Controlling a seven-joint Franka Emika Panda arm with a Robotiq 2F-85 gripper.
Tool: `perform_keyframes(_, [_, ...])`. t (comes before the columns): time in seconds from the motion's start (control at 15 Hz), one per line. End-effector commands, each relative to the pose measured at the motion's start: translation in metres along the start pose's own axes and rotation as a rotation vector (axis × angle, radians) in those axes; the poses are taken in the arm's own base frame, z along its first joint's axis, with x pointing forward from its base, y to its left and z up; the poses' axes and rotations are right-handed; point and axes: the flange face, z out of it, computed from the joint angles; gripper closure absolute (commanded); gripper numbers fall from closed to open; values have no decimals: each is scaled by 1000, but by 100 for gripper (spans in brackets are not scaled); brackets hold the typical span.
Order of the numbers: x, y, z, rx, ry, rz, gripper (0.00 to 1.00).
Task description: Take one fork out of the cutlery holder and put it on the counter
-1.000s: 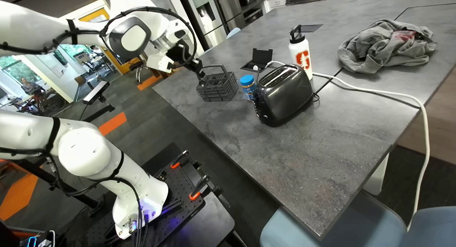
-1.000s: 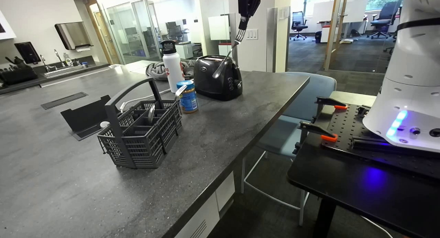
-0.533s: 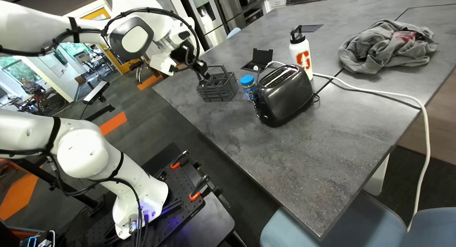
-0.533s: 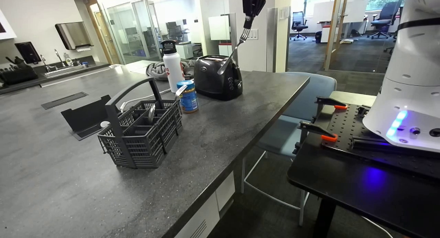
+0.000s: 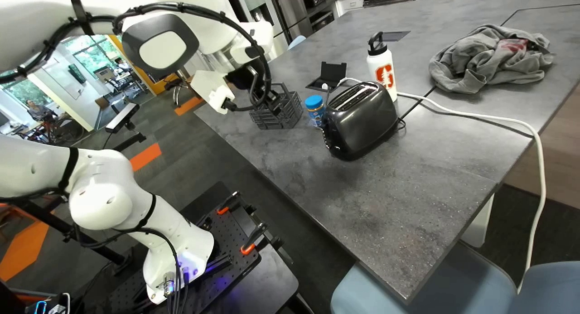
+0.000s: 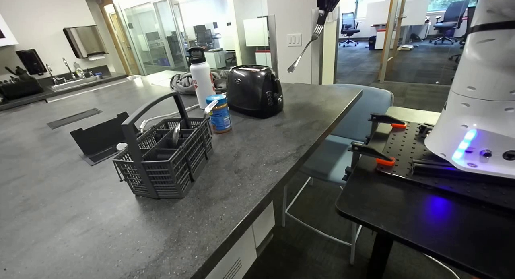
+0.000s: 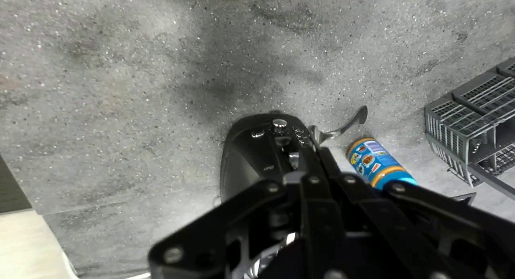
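Observation:
My gripper point(image 6: 323, 19) is shut on the tine end of the silvery fork point(image 6: 304, 50) and holds it in the air, handle hanging down at a slant. In the wrist view, the fork's handle point(image 7: 342, 130) sticks out past the closed fingertips point(image 7: 316, 149). The black mesh cutlery holder point(image 6: 165, 176) stands upright on the dark grey counter point(image 6: 100, 234) with other utensils in it. The holder point(image 5: 290, 117) is partly behind my gripper point(image 5: 274, 108) in an exterior view, where the fork cannot be made out. In the wrist view the holder point(image 7: 446, 130) is at the right.
A black toaster point(image 6: 255, 89) stands on the counter, with a blue-lidded jar point(image 6: 219, 114) beside it and a white bottle point(image 6: 202, 79) behind. A white cable point(image 5: 476, 118) crosses the counter. An open outlet box point(image 5: 333, 74) and a grey cloth point(image 5: 491, 60) lie farther back.
My gripper has carried the fork sideways, away from in front of the toaster in an exterior view. The arm has come nearer and lower in the other view. The holder has not moved.

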Motion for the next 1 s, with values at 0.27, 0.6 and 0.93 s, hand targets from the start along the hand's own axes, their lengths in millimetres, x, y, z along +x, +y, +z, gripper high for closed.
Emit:
perform_keyframes(0.27, [19,97,10,89,-161,18,99])
perform_keyframes(0.6, [20,116,20,-1,-171,37,97])
perform_keyframes(0.93, [35,124,33,-59,-191,48,99])
